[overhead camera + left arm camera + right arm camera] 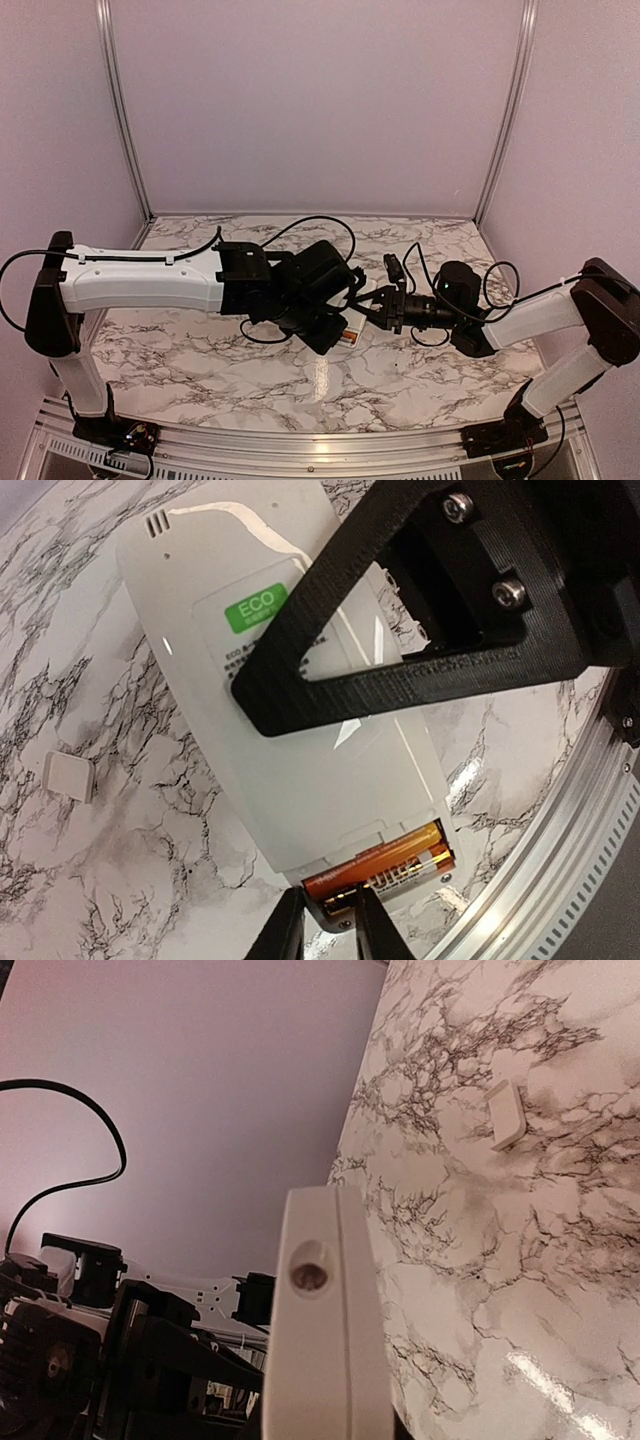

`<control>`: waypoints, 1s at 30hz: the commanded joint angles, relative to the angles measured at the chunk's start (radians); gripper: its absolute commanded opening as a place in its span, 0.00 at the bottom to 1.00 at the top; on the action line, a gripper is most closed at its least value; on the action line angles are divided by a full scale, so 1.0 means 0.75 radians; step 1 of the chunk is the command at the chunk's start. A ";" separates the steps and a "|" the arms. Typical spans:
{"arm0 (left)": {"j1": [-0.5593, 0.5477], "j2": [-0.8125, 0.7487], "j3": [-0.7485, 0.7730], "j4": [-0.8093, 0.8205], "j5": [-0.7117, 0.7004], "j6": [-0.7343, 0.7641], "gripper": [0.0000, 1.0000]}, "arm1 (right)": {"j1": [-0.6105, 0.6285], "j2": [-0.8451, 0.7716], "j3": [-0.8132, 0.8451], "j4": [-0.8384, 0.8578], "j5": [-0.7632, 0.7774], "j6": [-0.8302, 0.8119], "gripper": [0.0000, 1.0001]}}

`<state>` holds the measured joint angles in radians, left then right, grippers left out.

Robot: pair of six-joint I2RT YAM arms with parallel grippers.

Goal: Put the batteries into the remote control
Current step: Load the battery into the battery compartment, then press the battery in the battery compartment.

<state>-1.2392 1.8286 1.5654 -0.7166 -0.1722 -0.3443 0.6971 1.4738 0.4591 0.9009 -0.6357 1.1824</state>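
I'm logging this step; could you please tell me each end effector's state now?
Left end effector: fingers narrowly apart around a battery end; grip cannot be told.
Right end effector: closed on the remote control.

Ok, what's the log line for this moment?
right pincer: clamped on remote control | batteries: both in open bay | left pincer: at bay end, grip unclear | white cover piece: loose on table

Left gripper (pixel 328 330) and right gripper (pixel 378 308), both black, meet mid-table; small flat white remote control (pixel 352 336) between them, over grey-veined marble tabletop (pixel 250 385).
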 commanded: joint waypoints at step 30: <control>0.181 -0.390 -0.508 0.686 0.544 -0.162 0.76 | 0.067 -0.047 0.211 0.156 -0.157 -0.147 0.00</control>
<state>-1.1236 1.5230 1.1618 -0.2565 0.1867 -0.4221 0.7265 1.4544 0.5770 0.9661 -0.7364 1.0904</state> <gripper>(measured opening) 0.788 0.139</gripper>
